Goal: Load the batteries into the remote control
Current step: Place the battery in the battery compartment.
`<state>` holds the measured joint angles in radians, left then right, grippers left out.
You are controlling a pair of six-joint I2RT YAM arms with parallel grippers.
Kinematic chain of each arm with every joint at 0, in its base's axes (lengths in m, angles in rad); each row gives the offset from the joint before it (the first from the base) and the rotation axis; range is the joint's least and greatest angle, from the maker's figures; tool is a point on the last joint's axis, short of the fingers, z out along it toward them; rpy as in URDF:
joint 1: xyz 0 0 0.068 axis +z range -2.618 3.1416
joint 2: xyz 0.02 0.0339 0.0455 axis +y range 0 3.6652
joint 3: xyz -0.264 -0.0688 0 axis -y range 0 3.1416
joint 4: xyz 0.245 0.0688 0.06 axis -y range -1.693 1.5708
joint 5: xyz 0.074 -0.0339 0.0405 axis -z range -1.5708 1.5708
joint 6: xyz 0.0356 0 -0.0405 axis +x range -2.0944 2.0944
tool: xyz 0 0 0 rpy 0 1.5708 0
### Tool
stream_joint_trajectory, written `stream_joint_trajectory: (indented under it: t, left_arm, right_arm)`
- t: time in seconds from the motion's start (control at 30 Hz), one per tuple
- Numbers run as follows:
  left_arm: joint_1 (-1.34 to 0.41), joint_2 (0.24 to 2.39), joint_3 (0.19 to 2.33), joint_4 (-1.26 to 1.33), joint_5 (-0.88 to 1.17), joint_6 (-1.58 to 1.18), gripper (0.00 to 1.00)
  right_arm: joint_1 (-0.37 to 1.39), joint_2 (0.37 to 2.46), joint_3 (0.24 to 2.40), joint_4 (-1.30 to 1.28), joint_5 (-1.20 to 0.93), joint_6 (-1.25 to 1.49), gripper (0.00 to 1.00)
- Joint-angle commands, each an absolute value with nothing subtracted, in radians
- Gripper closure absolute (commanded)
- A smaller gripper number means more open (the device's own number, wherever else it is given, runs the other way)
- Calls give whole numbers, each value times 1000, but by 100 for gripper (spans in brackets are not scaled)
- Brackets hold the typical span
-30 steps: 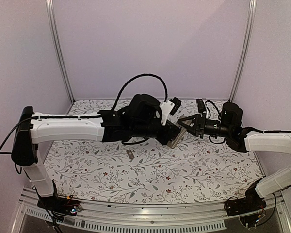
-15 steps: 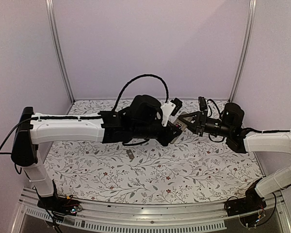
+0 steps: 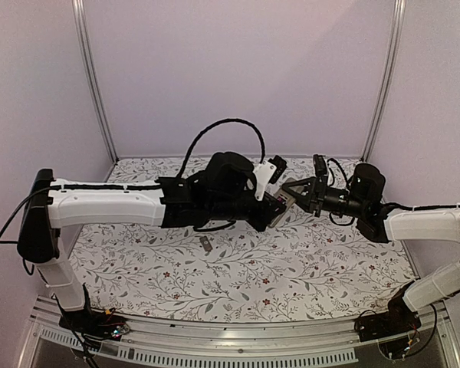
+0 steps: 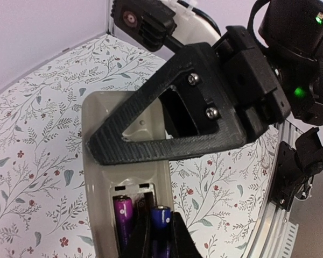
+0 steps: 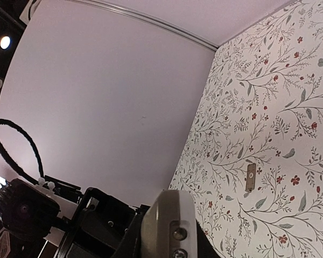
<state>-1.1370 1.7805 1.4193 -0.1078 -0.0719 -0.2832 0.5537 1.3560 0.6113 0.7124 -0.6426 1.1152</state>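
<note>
Tan-grey remote control [image 4: 97, 113] hung in the air above the flowered desk [image 3: 307, 261], back side up, with its battery bay uncovered. The right end effector [image 3: 290, 193] was clamped on the half away from the bay, one black finger crossing the back. Inside the bay lay a purple battery [image 4: 123, 217]; a blue battery [image 4: 160, 228] was over the bay's edge, not seated. The left end effector [image 4: 162, 244] sat at the bay end with its jaws narrow and dark tips pinching the blue battery. Likely risks: a push on the blue battery might twist the remote control in its single grip, or a half-seated battery might spring out and drop. A small grey cover [image 3: 205, 244] lay on the desk, well apart to the left.
</note>
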Motion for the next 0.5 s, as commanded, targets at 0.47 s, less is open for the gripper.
stream_joint_trajectory:
  t: [0.47]
  left_arm:
    - [-1117, 1727, 1261, 211, -123, -270, 90]
  right_arm:
    - [567, 1377, 609, 773, -693, 1142, 100]
